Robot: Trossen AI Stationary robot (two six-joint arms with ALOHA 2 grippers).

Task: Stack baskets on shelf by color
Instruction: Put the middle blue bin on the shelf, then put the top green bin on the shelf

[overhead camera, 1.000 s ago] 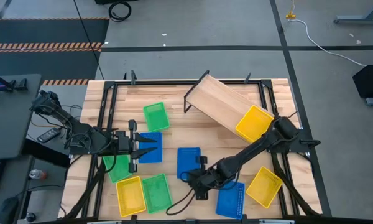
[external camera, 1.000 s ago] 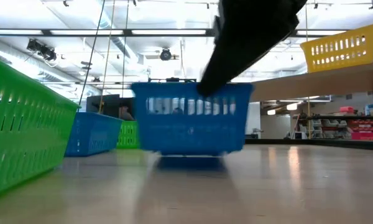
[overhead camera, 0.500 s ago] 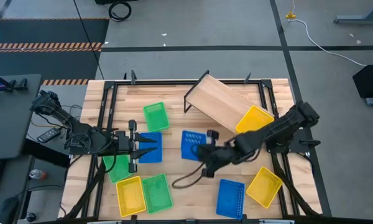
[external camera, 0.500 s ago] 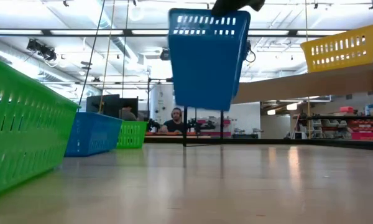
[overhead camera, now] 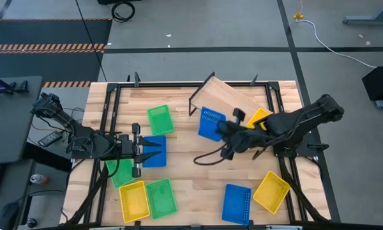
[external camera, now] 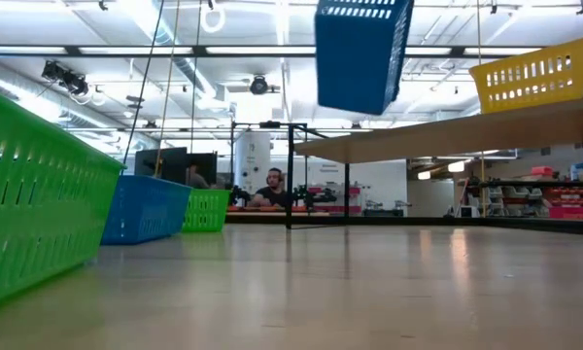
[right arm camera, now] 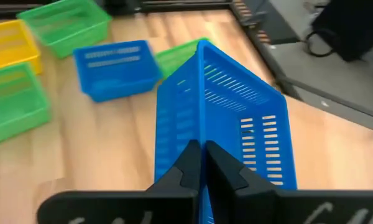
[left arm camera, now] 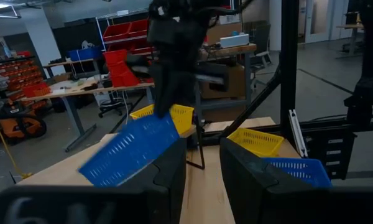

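My right gripper (overhead camera: 222,128) is shut on a blue basket (overhead camera: 210,122), which hangs in the air by the near side of the tilted light-wood shelf (overhead camera: 225,101). The low view shows this blue basket (external camera: 361,53) well above the shelf (external camera: 466,131). A yellow basket (overhead camera: 260,121) sits on the shelf's right end. My left gripper (overhead camera: 158,149) waits open and level at the table's left, above another blue basket (overhead camera: 156,158) that lies flat on the table. My right gripper pinches the rim of one wall of the blue basket (right arm camera: 202,140) between its two fingers, one on each face of the wall. The fingers come slanting down from the table's right. The basket hangs tilted on edge, clear of table and shelf.
On the table lie green baskets (overhead camera: 160,119) (overhead camera: 119,171) (overhead camera: 161,197), yellow baskets (overhead camera: 133,200) (overhead camera: 271,190) and a blue basket (overhead camera: 236,203). A black frame (overhead camera: 105,121) runs around the table. The table's middle (overhead camera: 198,172) is bare wood.
My right gripper has lifted the blue basket off the table's middle and carried it up and toward the far right, to the shelf. The basket has tipped from lying flat to hanging on edge. The gripper has tipped more level.
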